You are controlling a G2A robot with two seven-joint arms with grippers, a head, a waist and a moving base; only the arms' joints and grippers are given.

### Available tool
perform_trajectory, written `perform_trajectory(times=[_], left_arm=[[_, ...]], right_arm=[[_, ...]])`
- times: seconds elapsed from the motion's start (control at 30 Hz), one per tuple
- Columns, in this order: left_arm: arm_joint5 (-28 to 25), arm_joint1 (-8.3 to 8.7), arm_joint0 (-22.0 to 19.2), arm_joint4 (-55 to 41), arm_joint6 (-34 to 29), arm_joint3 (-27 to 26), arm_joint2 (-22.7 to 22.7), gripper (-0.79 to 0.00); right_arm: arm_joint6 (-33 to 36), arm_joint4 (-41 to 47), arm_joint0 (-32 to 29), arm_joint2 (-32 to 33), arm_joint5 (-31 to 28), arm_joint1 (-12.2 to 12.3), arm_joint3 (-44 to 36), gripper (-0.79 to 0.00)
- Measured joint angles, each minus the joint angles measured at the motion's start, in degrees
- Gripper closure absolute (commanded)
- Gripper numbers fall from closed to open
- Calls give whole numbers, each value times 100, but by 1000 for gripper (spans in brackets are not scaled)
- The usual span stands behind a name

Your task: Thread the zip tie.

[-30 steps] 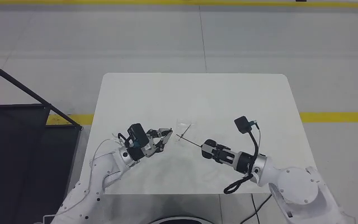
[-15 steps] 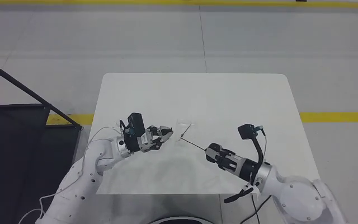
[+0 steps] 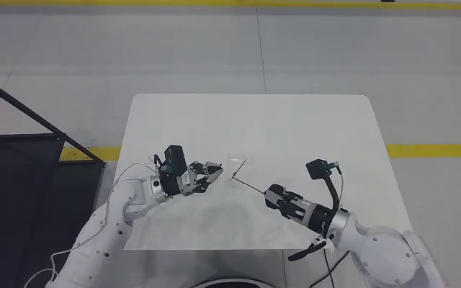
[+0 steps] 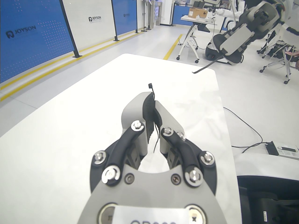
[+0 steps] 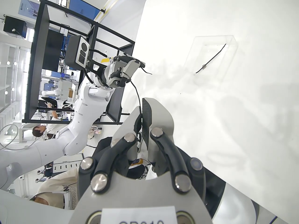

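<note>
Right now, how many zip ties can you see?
3. One zip tie sticks out of the left tool, another is in the right tool, and the third lies in the clear tray on the table. None looks hidden.

Big white flat table with round corners (image 3: 310, 129). Stands on a smooth pale grey floor (image 3: 202, 57). Holds a small see-through plastic tray (image 3: 242, 156) near its middle. Bright yellow line (image 3: 425, 150) painted on the floor, coming out from under the table on both sides. Black metal frame with a dark sheet (image 3: 29, 194) just beside the table. Farther off, blue and white fence boards on black posts (image 4: 30, 36). Thin black cable (image 4: 243, 121) lying on the floor. Brown cardboard box (image 4: 197, 12) far behind.
</note>
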Motion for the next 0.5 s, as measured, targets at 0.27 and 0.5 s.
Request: perform_trajectory(times=[0.27, 0.5], left_arm=[[156, -8, 66, -14, -63, -154, 47, 0], [322, -15, 124, 210, 168, -230, 85, 0]], right_arm=[[22, 139, -45, -101, 171, -13, 48, 0], [135, 1300, 166, -217, 947, -85, 143, 0]])
